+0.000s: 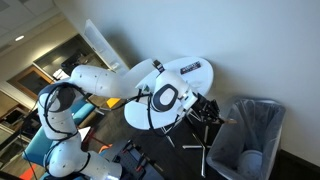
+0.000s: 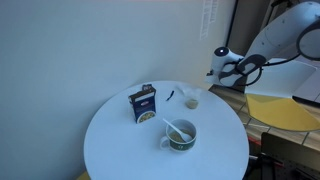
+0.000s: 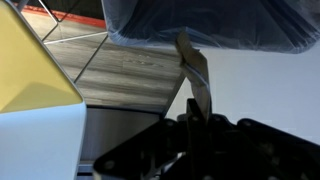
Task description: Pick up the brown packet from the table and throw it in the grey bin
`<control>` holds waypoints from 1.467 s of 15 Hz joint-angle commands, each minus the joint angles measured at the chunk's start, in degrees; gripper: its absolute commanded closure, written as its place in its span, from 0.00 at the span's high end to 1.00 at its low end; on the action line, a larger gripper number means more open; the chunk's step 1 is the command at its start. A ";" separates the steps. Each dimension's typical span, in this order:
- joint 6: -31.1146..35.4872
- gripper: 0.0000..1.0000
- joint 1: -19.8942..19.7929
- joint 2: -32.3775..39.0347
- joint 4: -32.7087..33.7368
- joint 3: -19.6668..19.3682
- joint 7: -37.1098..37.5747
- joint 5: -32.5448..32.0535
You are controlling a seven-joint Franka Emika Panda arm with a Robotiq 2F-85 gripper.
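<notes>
Pincer (image 3: 195, 118): I hold it clamped on brown packet (image 3: 197, 75), edge-on, for a clean drop.
Grey bin (image 3: 220, 20): 12 o'clock in wrist view, hence my position off the tabletop (image 2: 110, 140).

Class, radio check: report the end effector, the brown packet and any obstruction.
End effector beside grey bin, off the table; grip unclear. Tan strip at its tip, possibly the brown packet. Small tan item on table too. Table legs close by.
</notes>
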 commanded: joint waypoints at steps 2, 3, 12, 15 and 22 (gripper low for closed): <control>0.48 0.00 -4.24 8.27 9.13 3.72 -16.83 15.22; 0.04 0.00 -4.56 9.75 10.89 3.93 -19.81 18.16; -2.35 0.32 -3.76 17.83 21.61 1.01 -33.22 31.94; -3.12 0.53 -3.49 18.96 23.28 0.13 -34.13 33.29; -6.58 1.00 -3.41 20.41 26.21 -0.71 -33.71 33.92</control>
